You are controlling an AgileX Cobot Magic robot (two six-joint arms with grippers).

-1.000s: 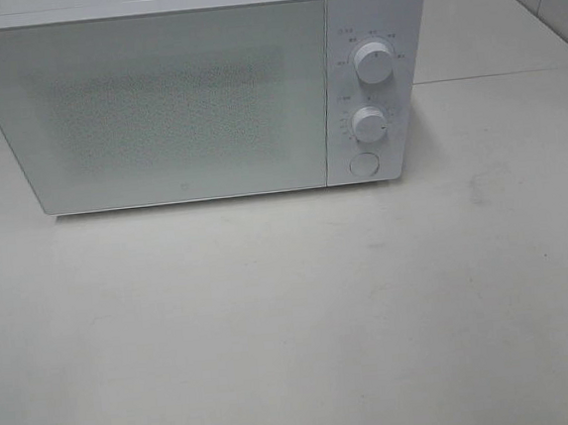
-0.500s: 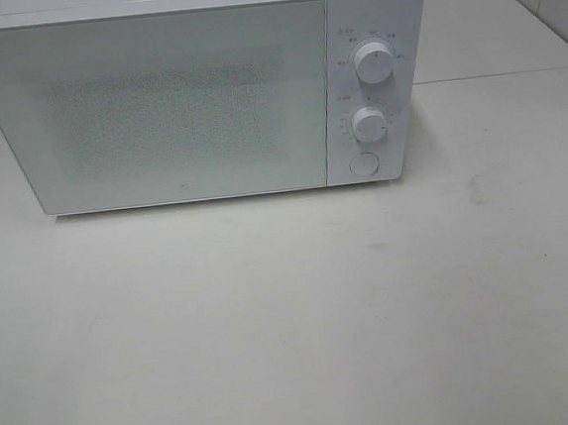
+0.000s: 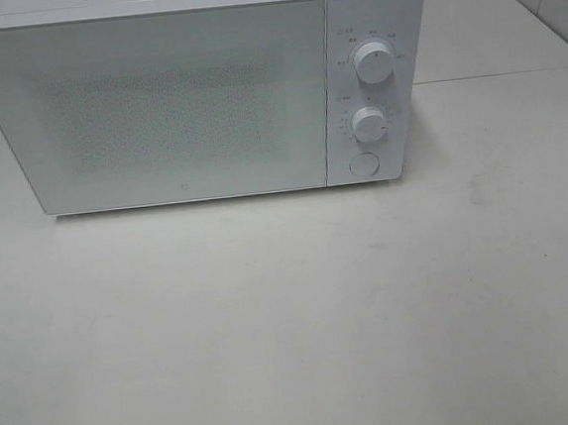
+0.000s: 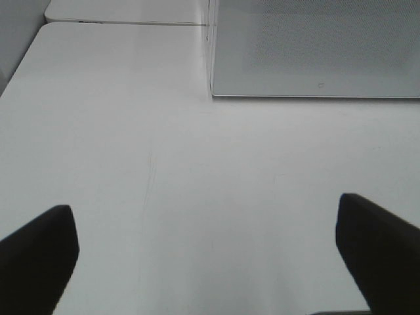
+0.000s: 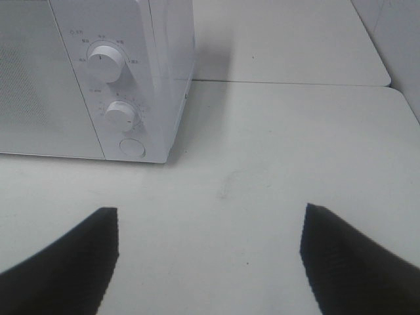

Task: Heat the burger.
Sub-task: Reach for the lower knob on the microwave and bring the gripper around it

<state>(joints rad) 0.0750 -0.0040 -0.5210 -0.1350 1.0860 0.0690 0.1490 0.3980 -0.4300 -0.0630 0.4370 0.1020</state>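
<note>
Exterior high view showing a white microwave [image 3: 194,91] filling the upper left and centre of the frame, standing on the pale worktop [image 3: 294,331] with its door [image 3: 155,104] shut. Checking against the second before: nothing shifting, upper dial [image 3: 375,65] and lower dial [image 3: 368,123] sitting exactly as they were.

Not finding the burger in any view; possibly lying behind the frosted door, though not telling from here.

Left wrist view: left hand [image 4: 203,216] spreading wide over the worktop, gripping nothing, the door showing at upper right. Right wrist view: right hand [image 5: 209,213] likewise gaping wide and empty, dials and round button [image 5: 132,146] showing at upper left.

Judging the standstill as either waiting to start or already finishing; not settling which from these views.
</note>
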